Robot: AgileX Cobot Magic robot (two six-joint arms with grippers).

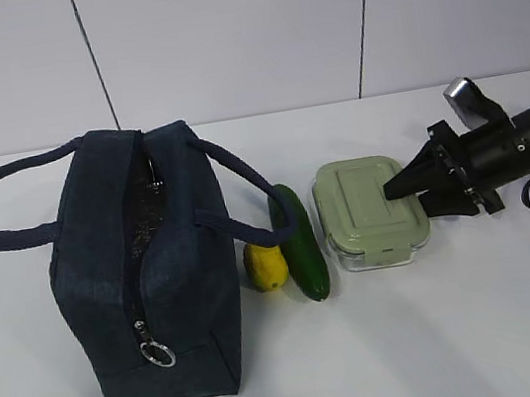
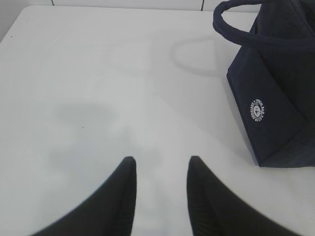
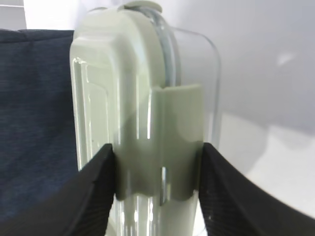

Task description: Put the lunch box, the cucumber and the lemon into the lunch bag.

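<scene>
Worktop (image 1: 484,325): white and flat, carrying every item but the lunch box.
Lunch bag (image 1: 147,276): dark navy fabric, box-shaped, standing upright at the left of the exterior view; two looped strap handles; the top zipper is parted, showing a strip of silvery lining; a metal ring pull hangs low on the near end. In the left wrist view only one end panel with a round white printed mark shows, cut off at the right edge.
Lunch box (image 1: 369,213): clear glass with rounded corners and a pale sage-green snap-on lid; it is held just above the worktop, right of the cucumber and well apart from the bag.
Cucumber (image 1: 301,243): smooth, dark green, slightly curved, lying between lemon and lunch box; its far end is partly crossed by a bag handle.
Lemon (image 1: 266,265): small, bright yellow, oval, touching the cucumber's left side and just beside the bag.
Right tool (image 3: 157,187): clamped across the lunch box at a lid clip, fingers pressing both sides.
Left tool (image 2: 160,169): jaws apart and empty, over bare worktop near the bag's end; unseen in the exterior view.
</scene>
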